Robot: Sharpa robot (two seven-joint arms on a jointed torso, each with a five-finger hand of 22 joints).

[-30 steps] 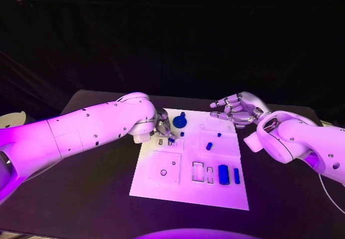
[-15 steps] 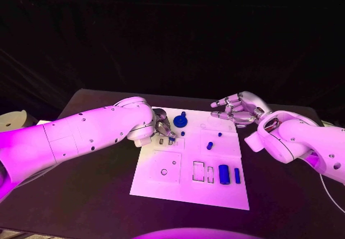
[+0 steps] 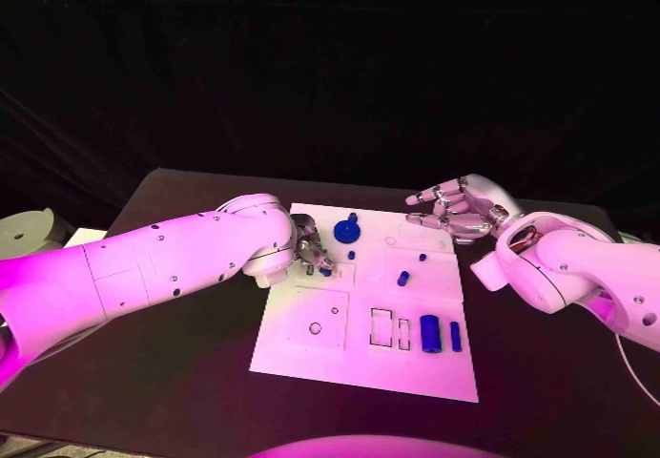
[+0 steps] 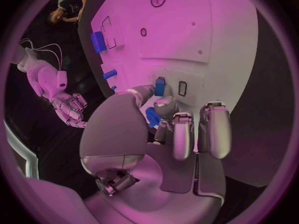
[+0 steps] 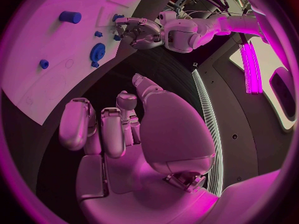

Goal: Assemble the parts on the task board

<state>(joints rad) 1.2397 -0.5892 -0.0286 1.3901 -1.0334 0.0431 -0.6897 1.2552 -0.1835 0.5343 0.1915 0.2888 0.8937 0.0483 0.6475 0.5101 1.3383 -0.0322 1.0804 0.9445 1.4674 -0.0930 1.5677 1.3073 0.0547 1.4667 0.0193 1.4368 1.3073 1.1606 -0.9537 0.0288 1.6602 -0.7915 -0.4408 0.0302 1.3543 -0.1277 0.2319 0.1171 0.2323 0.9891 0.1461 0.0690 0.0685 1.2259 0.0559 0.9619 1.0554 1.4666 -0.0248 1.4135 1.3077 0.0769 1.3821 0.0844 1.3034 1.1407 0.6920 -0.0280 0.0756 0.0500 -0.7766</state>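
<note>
The left robot hand (image 4: 163, 122) pinches a small blue part (image 4: 159, 86) over the task board (image 3: 360, 358) near its slot (far left); lower it square. The right robot hand (image 3: 454, 212) hovers spread, holding nothing

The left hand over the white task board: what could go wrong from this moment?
1. The silver left hand pinches a small blue part at its fingertips beside another small blue piece standing in the white task board; it might knock that piece or slip.
2. The rectangular slot is narrow, so the part may jam if tilted.
3. The right hand, open at the board's far edge, could brush the blue gear-shaped part if it moved in.
</note>
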